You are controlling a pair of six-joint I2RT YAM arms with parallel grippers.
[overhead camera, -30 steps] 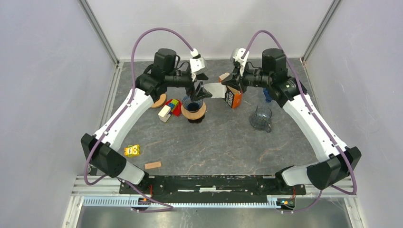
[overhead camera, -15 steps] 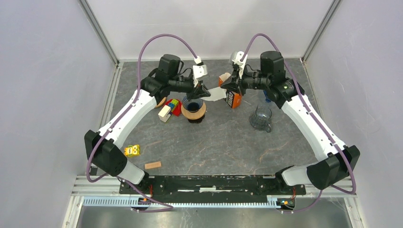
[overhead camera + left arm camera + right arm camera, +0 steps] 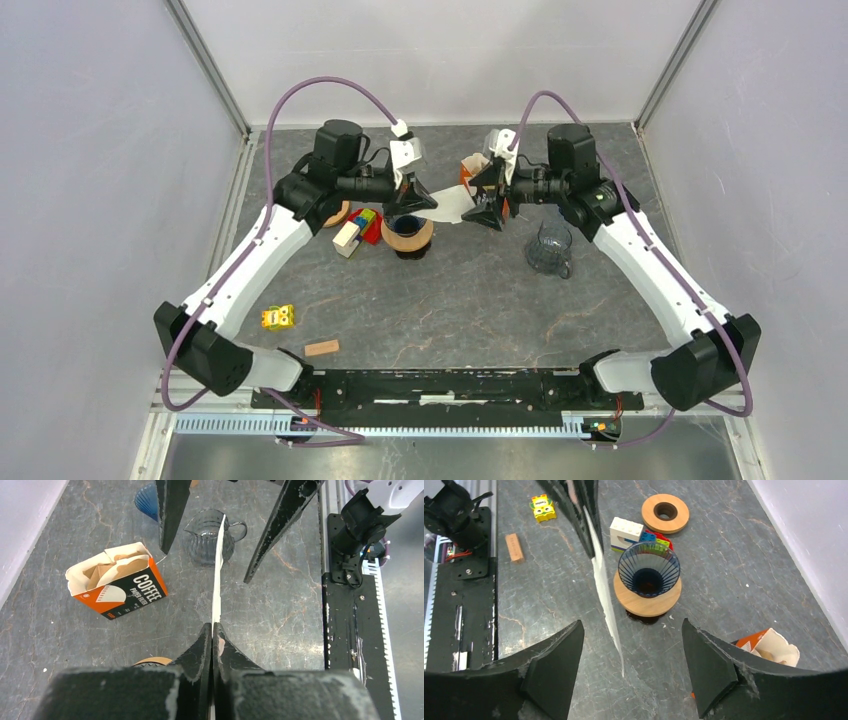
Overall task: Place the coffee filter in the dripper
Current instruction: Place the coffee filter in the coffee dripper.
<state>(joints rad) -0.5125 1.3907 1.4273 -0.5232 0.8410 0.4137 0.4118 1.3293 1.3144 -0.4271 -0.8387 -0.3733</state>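
The left claw [image 3: 212, 627] is clamping the coffee filter [image 3: 218, 570] by one edge; the right claw [image 3: 632, 625] is gaping wide, straddling it without contact.

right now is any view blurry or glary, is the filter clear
Top view: even light, no glare, filter a small white patch. Left wrist view: sharp, filter edge-on, a thin white line from the shut left claw. Right wrist view: sharp, right claw looms dark.
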